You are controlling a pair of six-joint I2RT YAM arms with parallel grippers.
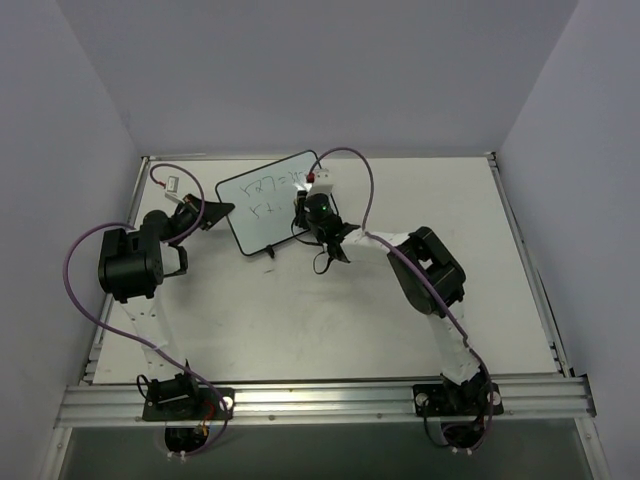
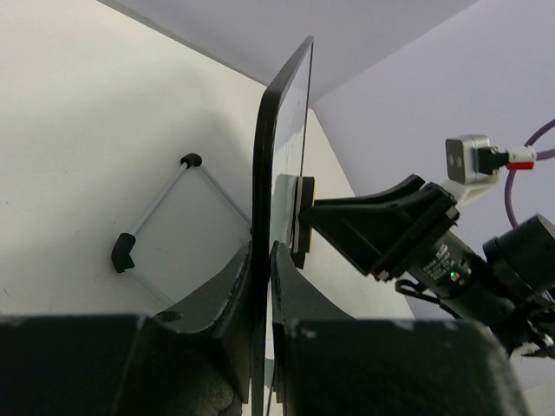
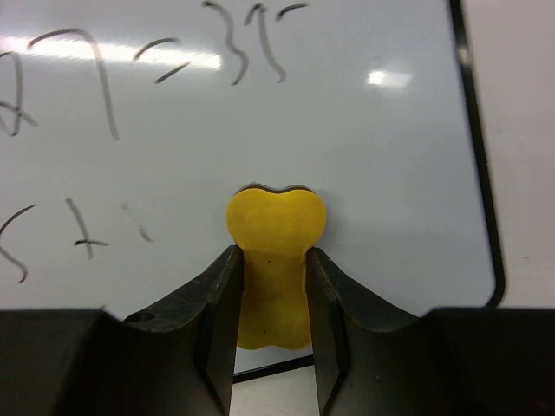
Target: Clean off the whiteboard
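Yellow eraser, black-framed white whiteboard

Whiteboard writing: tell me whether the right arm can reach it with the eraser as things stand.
Probably yes. The right pincer holds the eraser on the board near the marks, with only bare board between. The left pincer clamps the board's edge, off to the side.

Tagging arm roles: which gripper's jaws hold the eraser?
The right gripper: its jaws pinch the yellow eraser against the whiteboard face. The left gripper only clamps the board's edge.
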